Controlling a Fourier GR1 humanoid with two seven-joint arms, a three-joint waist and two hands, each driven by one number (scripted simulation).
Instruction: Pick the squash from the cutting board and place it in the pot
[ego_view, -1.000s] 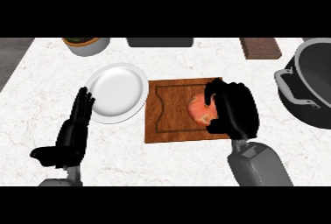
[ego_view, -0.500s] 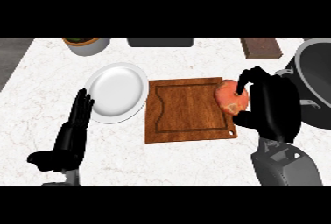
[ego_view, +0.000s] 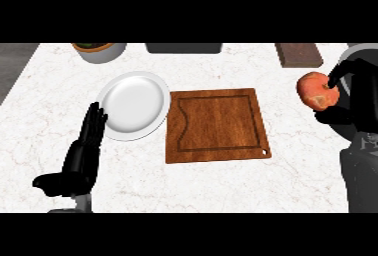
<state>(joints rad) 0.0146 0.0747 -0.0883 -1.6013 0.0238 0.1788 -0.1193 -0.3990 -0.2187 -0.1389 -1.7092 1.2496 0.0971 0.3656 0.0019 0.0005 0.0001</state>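
Observation:
My right hand (ego_view: 353, 95) is at the right edge, curled round the orange squash (ego_view: 316, 91), which hangs above the counter well right of the wooden cutting board (ego_view: 218, 125). The board is bare. Only a sliver of the dark pot (ego_view: 359, 50) shows at the upper right corner, mostly hidden behind my right hand. My left hand (ego_view: 81, 150) rests open at the lower left, fingers pointing up beside the white plate.
A white plate (ego_view: 133, 105) lies left of the board. At the back edge stand a grey bowl (ego_view: 100, 50), a dark tray (ego_view: 183, 48) and a brown block (ego_view: 299, 54). The counter is white marble.
My right hand lifted the squash off the cutting board and carried it right and upward toward the pot. The left hand stayed still.

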